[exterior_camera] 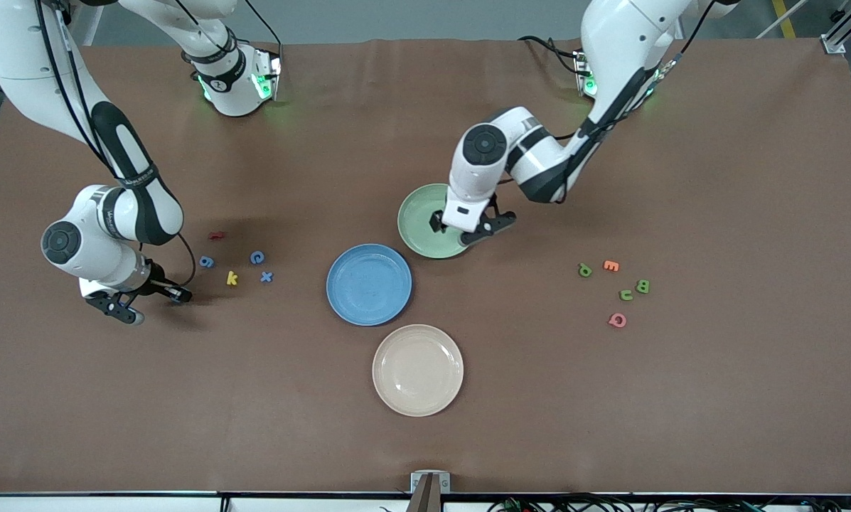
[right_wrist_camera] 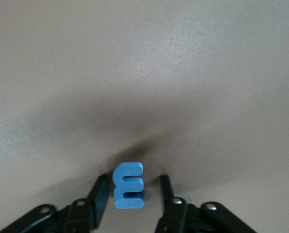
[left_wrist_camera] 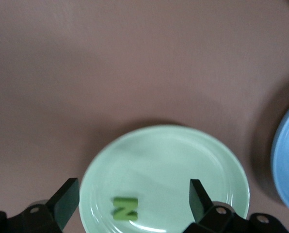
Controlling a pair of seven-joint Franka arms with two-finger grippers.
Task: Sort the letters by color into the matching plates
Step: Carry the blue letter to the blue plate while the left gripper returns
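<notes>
My right gripper [exterior_camera: 178,294] is low at the table toward the right arm's end, open. Its fingers stand either side of the blue m [right_wrist_camera: 129,187] with a gap on each side. The blue g [exterior_camera: 206,262], c [exterior_camera: 257,257] and x [exterior_camera: 266,276] lie close by. My left gripper [exterior_camera: 468,229] is open over the pale green plate [exterior_camera: 414,213]. The green N [left_wrist_camera: 125,208] lies in that plate [left_wrist_camera: 183,160], free of the fingers. The green P [exterior_camera: 584,269], B [exterior_camera: 642,286] and u [exterior_camera: 625,294] lie toward the left arm's end. The blue plate [exterior_camera: 368,284] holds no letter.
A cream-beige plate [exterior_camera: 417,370] lies nearer the front camera than the blue plate. A yellow k [exterior_camera: 232,278] and a red letter [exterior_camera: 216,235] lie among the blue letters. An orange E [exterior_camera: 611,266] and a pink Q [exterior_camera: 617,320] lie among the green ones.
</notes>
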